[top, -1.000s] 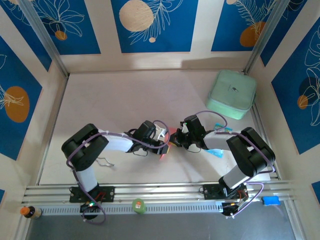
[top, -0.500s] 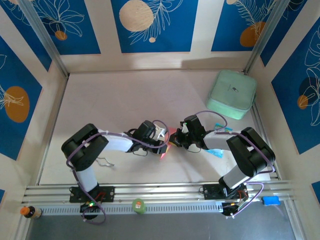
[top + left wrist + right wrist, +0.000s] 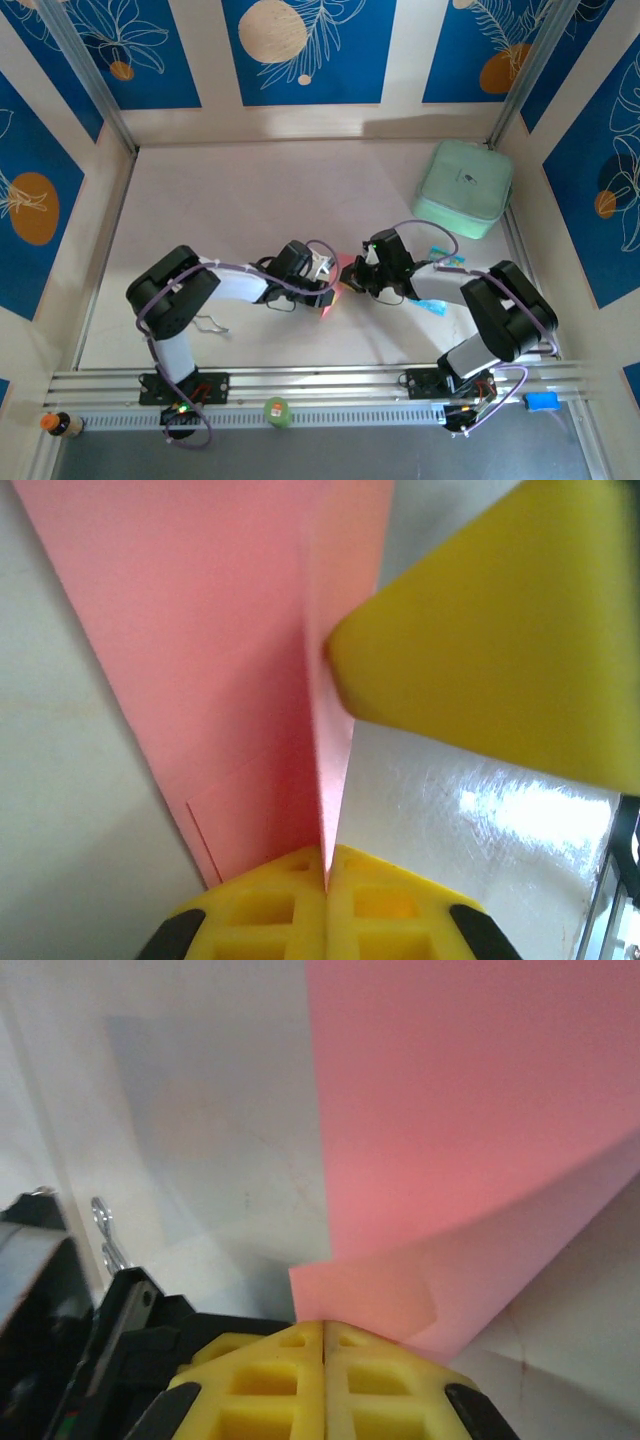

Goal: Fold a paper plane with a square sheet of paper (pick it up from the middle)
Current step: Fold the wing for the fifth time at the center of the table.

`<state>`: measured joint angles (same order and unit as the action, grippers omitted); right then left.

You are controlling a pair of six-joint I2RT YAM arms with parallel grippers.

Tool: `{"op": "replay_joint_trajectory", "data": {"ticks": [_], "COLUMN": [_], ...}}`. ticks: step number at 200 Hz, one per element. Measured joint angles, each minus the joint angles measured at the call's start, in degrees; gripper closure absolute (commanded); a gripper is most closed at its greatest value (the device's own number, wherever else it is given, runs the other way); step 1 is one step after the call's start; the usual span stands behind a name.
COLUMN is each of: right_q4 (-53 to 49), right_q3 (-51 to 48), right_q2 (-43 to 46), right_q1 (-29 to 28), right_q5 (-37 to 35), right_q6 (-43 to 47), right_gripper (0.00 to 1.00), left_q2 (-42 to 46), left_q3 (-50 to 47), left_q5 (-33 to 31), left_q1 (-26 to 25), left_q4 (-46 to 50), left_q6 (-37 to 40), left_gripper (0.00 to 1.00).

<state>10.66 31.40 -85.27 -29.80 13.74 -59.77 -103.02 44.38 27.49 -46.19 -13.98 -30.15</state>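
The pink-red sheet of paper (image 3: 343, 266) hangs between my two grippers just above the table, folded along a centre crease. In the left wrist view the paper (image 3: 230, 680) narrows towards my left gripper (image 3: 326, 868), whose yellow jaws are shut on the crease. A yellow finger (image 3: 490, 630) of the other gripper presses the fold from the right. In the right wrist view my right gripper (image 3: 324, 1328) is shut with its tips against the folded paper (image 3: 450, 1110). From above, the left gripper (image 3: 329, 291) and right gripper (image 3: 353, 279) nearly touch.
A mint-green case (image 3: 463, 187) lies at the back right. A blue-and-white packet (image 3: 433, 304) sits under the right forearm, and a wire clip (image 3: 208, 322) lies beside the left arm. The table's back and left areas have free room.
My left gripper's jaws have closed onto the paper's crease. The right arm's elbow has shifted slightly to the right; the paper stays where it was.
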Motion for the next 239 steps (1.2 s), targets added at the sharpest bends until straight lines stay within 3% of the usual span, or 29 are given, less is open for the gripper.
{"op": "replay_joint_trajectory", "data": {"ticks": [37, 126, 239], "right_q4": [-1.62, -0.7, 5.25], "right_q3": [-2.05, -3.93, -0.9], "right_q2": [4.09, 4.68, -4.22], "right_q1": [1.77, 3.87, 5.55], "right_q5": [-0.46, 0.26, 6.82], "right_q6": [0.02, 1.14, 3.87], "right_gripper": [0.92, 0.97, 0.97], "left_q2": [-1.33, -2.27, -2.71], "left_q3": [1.44, 2.78, 0.22], "left_q5": [0.79, 2.47, 5.4], "left_q1": [0.07, 0.46, 2.08], "left_q4": [0.26, 1.55, -4.22], "left_q6": [0.0, -0.28, -4.44], "left_gripper": [1.0, 1.0, 1.0]}}
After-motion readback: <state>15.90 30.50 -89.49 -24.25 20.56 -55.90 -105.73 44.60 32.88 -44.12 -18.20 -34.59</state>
